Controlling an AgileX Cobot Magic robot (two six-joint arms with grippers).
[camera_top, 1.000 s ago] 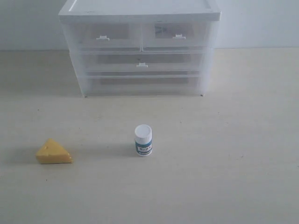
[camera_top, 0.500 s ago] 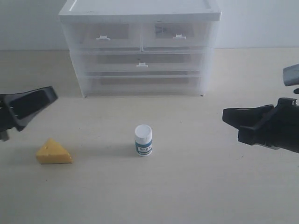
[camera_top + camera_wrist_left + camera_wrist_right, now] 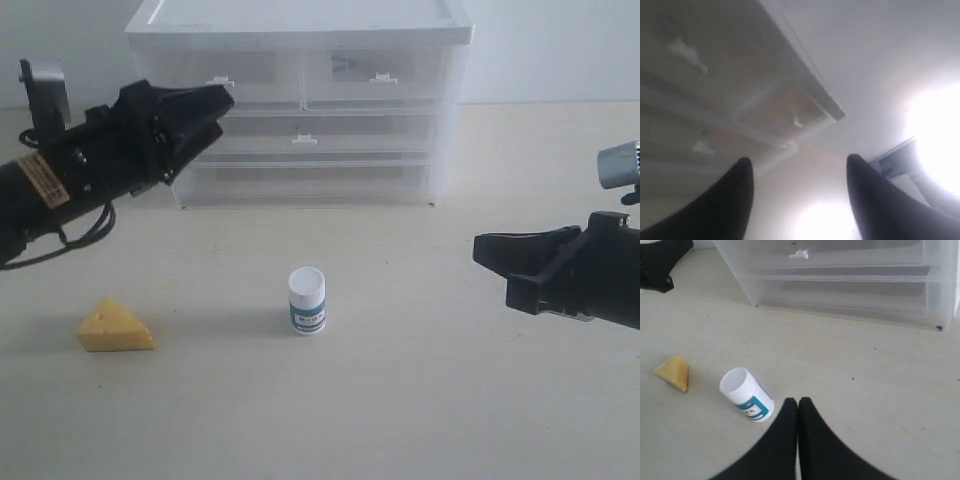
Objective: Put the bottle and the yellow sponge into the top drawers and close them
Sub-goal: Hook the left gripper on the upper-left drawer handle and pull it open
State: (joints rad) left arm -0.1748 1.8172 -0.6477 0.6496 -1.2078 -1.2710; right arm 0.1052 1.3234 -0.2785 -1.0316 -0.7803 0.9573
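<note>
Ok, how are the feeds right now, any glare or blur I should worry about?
Left wrist view: soft throughout, drawer cabinet smeared, blown-out glare past the open left end effector. Right wrist view: sharp, bottle and yellow sponge clear. Exterior view: evenly lit, faint shadows only.

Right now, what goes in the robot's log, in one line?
left gripper open near top drawers | right gripper shut | bottle, sponge on table | top drawers closed

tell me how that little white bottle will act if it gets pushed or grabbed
The bottle stands upright, taller than wide, so a push near its ribbed cap would probably tip it. Once on its side, its round body would likely roll across the flat table. It looks like rigid plastic, so it should not squash.
</note>
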